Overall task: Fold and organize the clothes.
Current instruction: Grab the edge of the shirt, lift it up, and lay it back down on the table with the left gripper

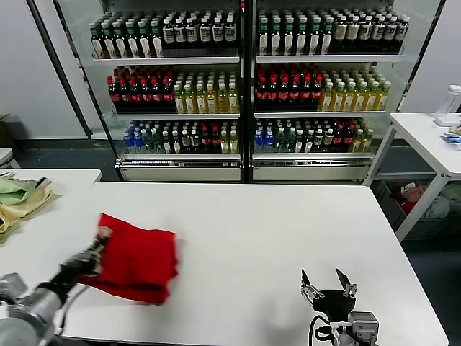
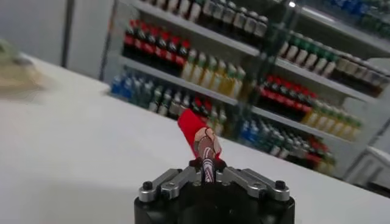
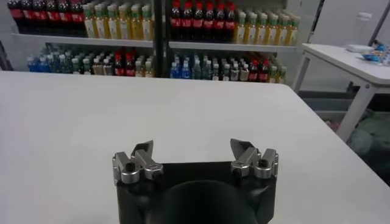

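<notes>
1 red shirt (image 1: 138,264), 2 grippers: left gripper (image 1: 99,245), right gripper (image 1: 326,280), 2 cloths (image 1: 18,198), 3 white tables (image 1: 274,231).

Shirt (image 2: 196,131) mostly hidden in wrist view; print (image 2: 206,146) perhaps partial.

Red shirt (image 1: 138,265) folded on white table (image 1: 259,238), left gripper (image 1: 99,249) fingers pinching its edge, right gripper (image 1: 325,279) fingers apart

The bright red shirt (image 1: 137,264) lies folded into a thick bundle on the table's near-left part.
</notes>
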